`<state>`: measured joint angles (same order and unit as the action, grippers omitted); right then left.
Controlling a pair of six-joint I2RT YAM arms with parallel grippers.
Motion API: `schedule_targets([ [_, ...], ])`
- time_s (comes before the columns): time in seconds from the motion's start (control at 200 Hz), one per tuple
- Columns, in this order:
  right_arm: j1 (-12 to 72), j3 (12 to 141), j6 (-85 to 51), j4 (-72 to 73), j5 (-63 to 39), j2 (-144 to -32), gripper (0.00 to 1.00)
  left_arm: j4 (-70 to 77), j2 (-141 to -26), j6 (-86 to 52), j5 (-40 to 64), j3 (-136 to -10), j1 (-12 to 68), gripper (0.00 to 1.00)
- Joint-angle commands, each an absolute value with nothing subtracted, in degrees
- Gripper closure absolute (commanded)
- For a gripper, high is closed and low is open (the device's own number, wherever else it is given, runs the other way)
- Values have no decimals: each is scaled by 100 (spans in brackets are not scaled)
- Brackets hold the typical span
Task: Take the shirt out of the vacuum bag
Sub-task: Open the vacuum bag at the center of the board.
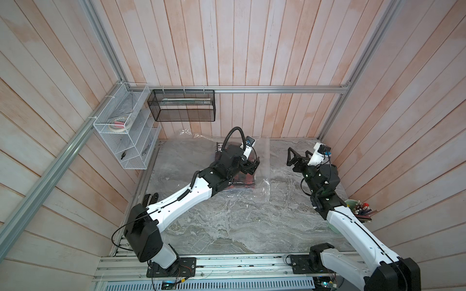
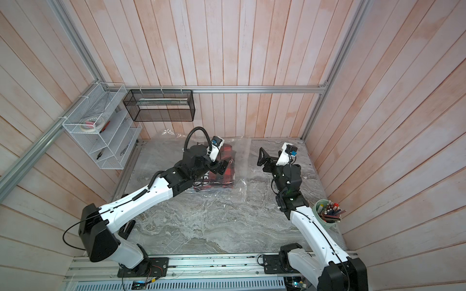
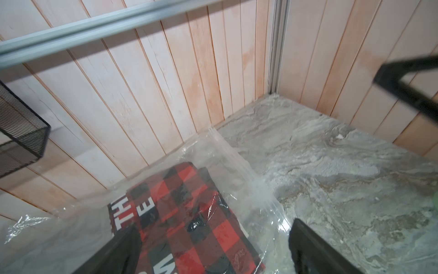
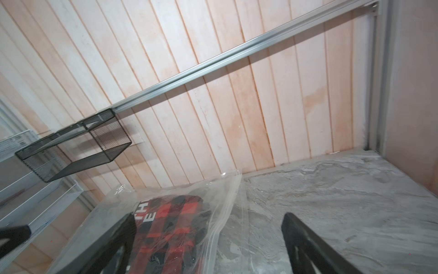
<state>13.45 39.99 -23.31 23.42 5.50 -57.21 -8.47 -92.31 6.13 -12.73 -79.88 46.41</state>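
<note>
Lying flat toward 12 o'clock on the tabletop point(image 1: 227, 226): vacuum bag point(image 1: 262, 163), zip strip along its 3 o'clock edge, folded red-and-black plaid shirt point(image 2: 227, 176) inside, not yet out. Left tool point(image 3: 214, 225): jaws wide, empty, poised over the shirt, probably to pin the bag. Right tool point(image 1: 300, 156): jaws wide, empty, at the bag's 3 o'clock, facing the strip, probably for opening it.

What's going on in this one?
Two robot arms are working on a large clear plastic vacuum bag that lies on the grey marbled table. A folded red-and-black plaid shirt is inside it. The left gripper hangs open over the shirt. The right gripper is open too, off to the side of the bag's strip edge. Neither holds anything, and the shirt is not out yet.
</note>
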Motion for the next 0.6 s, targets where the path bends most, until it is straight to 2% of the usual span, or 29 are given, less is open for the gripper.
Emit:
schedule_targets([
  [0.0, 1242, 4274, -2608, 1619, 1348, -5387, 2, -1160, -9675, 721, -1492, -8326, 4853, 0],
  [0.595, 1205, 4434, -2693, 1078, 1261, -4689, 2, -1977, -12313, 656, -2179, -10695, 5218, 0],
])
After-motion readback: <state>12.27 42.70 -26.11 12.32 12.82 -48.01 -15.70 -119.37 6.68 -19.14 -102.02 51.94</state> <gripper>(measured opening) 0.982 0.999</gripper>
